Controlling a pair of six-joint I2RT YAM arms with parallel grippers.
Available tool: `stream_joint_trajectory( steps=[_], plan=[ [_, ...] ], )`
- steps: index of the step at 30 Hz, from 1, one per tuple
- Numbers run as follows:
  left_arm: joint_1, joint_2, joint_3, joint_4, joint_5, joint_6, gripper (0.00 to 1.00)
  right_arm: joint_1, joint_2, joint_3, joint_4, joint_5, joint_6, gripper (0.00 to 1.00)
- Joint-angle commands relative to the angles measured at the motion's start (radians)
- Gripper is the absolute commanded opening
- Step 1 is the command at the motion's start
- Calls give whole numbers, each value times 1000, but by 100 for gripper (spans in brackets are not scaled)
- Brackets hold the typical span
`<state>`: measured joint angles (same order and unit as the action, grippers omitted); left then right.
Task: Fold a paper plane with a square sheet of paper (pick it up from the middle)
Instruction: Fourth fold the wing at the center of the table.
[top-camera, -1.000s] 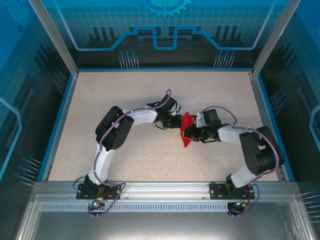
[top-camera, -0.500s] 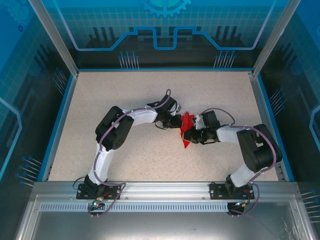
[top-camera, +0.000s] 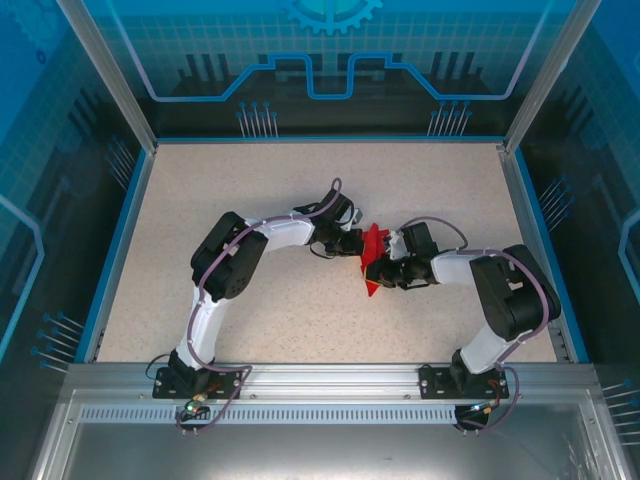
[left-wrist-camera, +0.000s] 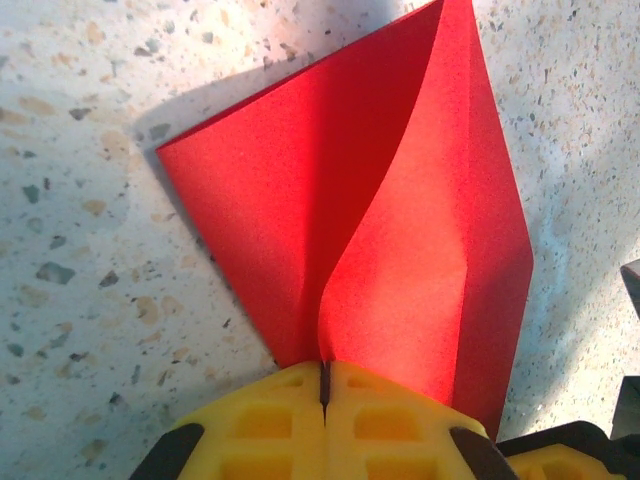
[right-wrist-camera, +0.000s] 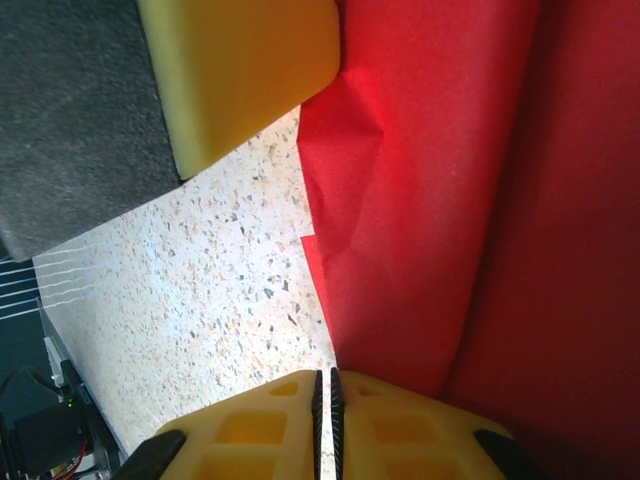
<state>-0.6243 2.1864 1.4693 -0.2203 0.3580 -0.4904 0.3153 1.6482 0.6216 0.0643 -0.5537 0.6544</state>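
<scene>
Closest, the left gripper (left-wrist-camera: 325, 395) has its ribbed yellow fingers pressed together on the bottom corner of the red paper (left-wrist-camera: 400, 230); the thin matte sheet spreads from there in two smooth flaps that meet along a curved fold and taper to a point; the right gripper (right-wrist-camera: 322, 400) is slightly open, the paper's wrinkled edge running into its gap; beyond lies the speckled, stone-like table (left-wrist-camera: 80, 250), the paper held mid-table between both grippers.
</scene>
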Motion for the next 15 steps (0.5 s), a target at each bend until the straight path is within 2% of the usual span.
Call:
stream_joint_trajectory(
  steps=[1, 15],
  plan=[
    [20, 44, 3, -41, -45, 31, 0, 19, 22, 12, -53, 19, -33, 13],
    [30, 46, 54, -77, -41, 45, 0, 30, 67, 12, -72, 46, -53, 13]
  ],
)
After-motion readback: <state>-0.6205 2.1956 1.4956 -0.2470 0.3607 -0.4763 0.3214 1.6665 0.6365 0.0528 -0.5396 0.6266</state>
